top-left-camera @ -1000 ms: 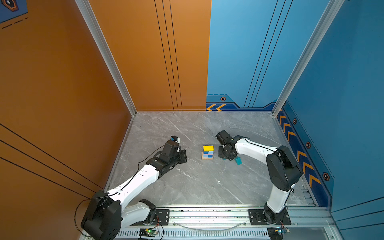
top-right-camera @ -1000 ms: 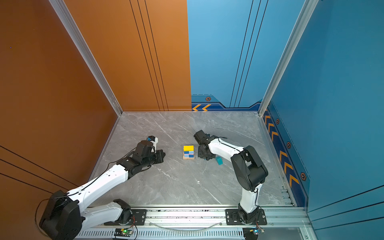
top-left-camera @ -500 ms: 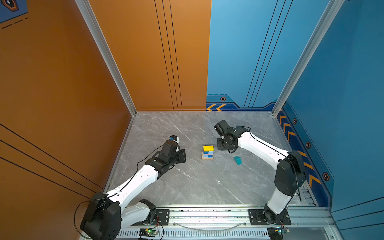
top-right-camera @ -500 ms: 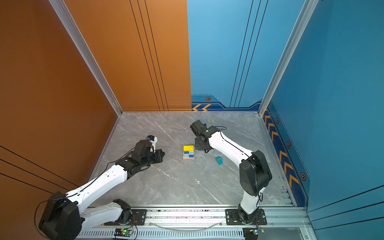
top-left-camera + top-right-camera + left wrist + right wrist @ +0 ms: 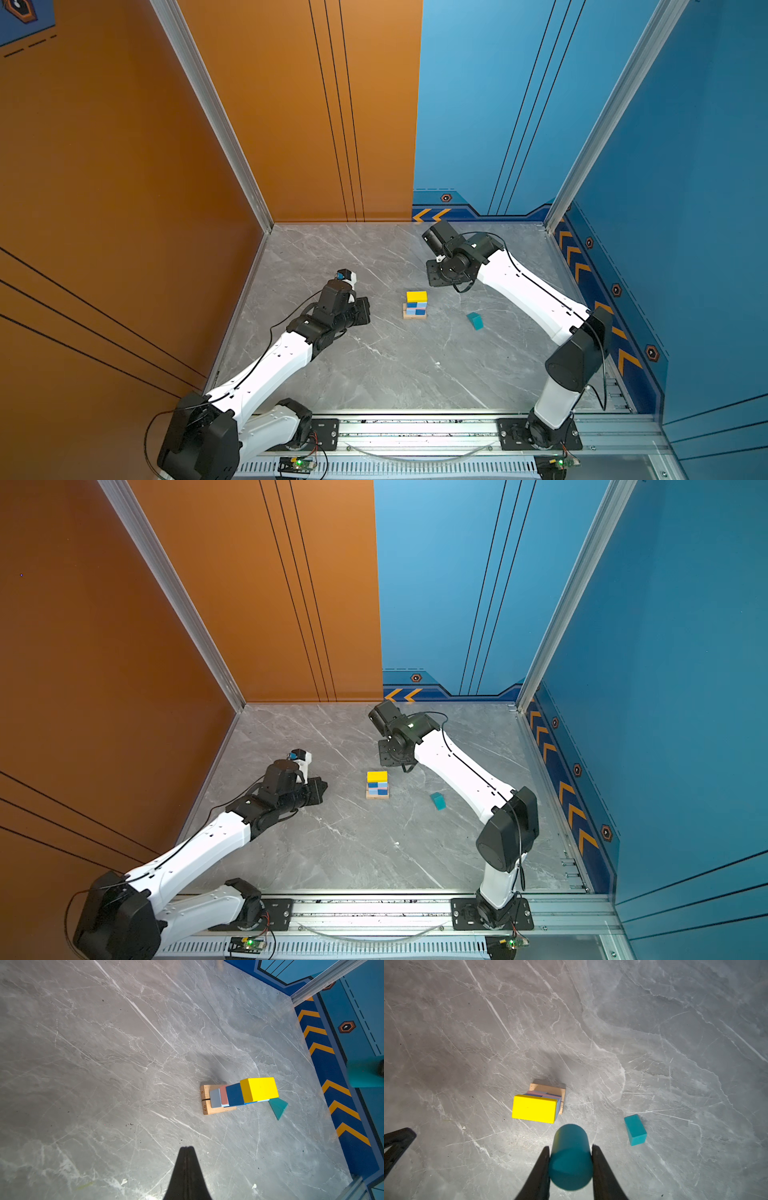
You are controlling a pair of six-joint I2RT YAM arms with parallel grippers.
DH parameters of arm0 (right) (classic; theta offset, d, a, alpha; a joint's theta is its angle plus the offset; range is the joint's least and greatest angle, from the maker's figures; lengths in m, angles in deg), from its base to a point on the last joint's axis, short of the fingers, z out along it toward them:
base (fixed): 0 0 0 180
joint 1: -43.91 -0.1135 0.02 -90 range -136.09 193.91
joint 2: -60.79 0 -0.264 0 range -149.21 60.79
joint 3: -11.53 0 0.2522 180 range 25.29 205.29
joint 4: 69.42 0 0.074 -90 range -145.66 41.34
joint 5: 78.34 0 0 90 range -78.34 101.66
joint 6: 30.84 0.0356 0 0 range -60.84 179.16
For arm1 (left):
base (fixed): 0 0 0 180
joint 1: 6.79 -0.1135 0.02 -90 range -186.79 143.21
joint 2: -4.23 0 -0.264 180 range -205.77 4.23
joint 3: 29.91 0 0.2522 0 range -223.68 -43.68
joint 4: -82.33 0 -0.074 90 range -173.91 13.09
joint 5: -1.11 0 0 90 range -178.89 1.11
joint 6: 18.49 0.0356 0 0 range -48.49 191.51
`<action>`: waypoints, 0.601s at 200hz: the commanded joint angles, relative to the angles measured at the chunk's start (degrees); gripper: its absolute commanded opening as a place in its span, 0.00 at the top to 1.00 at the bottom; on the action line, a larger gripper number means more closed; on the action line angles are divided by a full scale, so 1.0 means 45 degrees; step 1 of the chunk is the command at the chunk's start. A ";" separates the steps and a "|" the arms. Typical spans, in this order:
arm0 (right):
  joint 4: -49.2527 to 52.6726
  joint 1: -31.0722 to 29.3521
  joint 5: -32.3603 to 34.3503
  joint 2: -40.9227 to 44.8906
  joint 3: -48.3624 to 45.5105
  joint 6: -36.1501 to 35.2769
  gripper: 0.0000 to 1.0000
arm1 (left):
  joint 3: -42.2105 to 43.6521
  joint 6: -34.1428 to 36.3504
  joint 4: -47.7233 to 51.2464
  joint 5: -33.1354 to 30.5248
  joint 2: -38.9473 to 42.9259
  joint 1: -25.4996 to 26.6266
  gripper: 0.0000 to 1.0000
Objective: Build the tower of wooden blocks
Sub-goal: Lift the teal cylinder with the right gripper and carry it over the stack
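Grey marble-look tabletop (image 5: 395,374), two arms, one build. One tower (image 5: 415,305) stands mid-table between the two grippers, upright and narrow in both top views.

Layers, bottom up:
- two tan planks (image 5: 206,1103) side by side, seam visible in the left wrist view
- blue and pink rows: dark blue, light blue and one pink slab (image 5: 224,1094); can't count the blue cubes exactly
- one yellow block (image 5: 534,1108) on top, the widest painted piece, sitting square

Off the stack, two teal pieces:
- one teal cylinder (image 5: 571,1157) clamped between the right gripper (image 5: 570,1147) fingers, held above the table behind the tower and clear of it
- one teal prism (image 5: 475,321) lying loose on the table to the right of the tower, apart from it, beside the right arm; its triangular end shows in the left wrist view (image 5: 277,1107)

Left gripper (image 5: 187,1148) has its jaws fully closed on nothing and sits left of the tower, well apart, pointing toward it.
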 commanded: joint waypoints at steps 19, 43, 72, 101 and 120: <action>0.1187 -0.0641 -0.0459 -0.1187 0.1161 -0.0504 0.81 | 0.0254 0.0292 0.0033 0.0241 0.0267 -0.0175 1.00; 0.1238 -0.0826 -0.0656 -0.1673 0.1516 -0.0546 0.82 | 0.0293 0.0317 0.0069 0.0239 0.0337 -0.0216 1.00; 0.1238 -0.1010 -0.0716 -0.2051 0.1726 -0.0546 0.82 | 0.0314 0.0334 0.0106 0.0243 0.0421 -0.0224 1.00; 0.1221 -0.1077 -0.0720 -0.2322 0.1746 -0.0546 0.82 | 0.0333 0.0311 0.0092 0.0229 0.0417 -0.0259 1.00; 0.1199 -0.1089 -0.0645 -0.2428 0.1765 -0.0528 0.82 | 0.0330 0.0323 0.0110 0.0260 0.0432 -0.0240 1.00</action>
